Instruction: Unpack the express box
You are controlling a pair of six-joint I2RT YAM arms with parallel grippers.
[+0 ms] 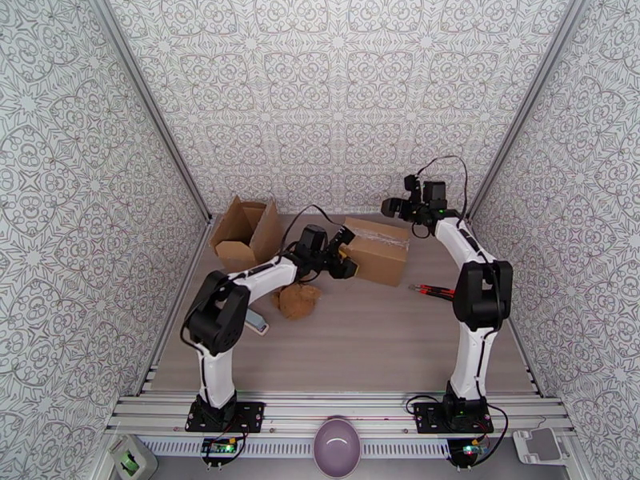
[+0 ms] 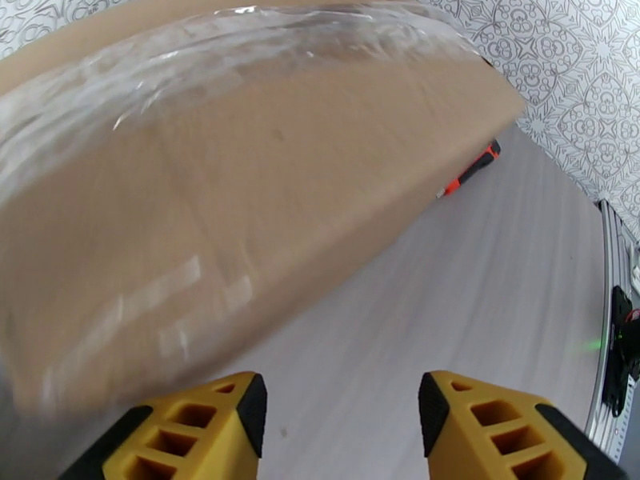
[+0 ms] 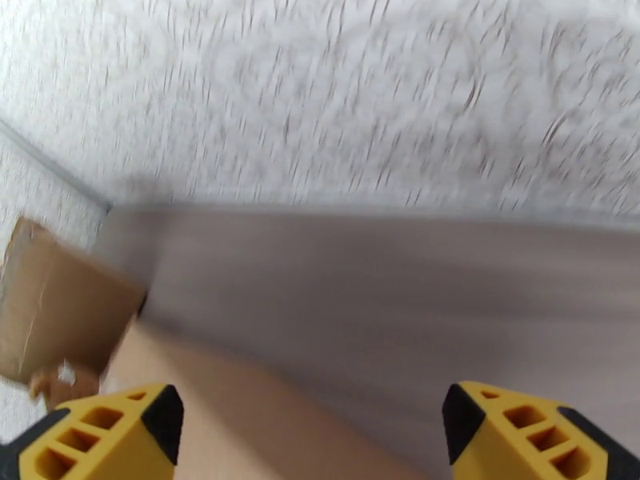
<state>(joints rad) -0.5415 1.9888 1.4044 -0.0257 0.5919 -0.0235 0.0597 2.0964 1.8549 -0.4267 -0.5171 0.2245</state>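
One brown cardboard box (image 1: 378, 254), clear tape along its closed top; left fingers (image 2: 192, 430) and right fingers (image 3: 104, 434) apart, empty

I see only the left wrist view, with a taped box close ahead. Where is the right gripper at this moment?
Observer: The right gripper hovers above the taped box, near its back edge, jaws open.
Operator: Is there a second box?
Observer: Yes, an open box stands at the back left.
Operator: Anything else loose?
Observer: A brown plush toy lies in front of the open box, apart from it.
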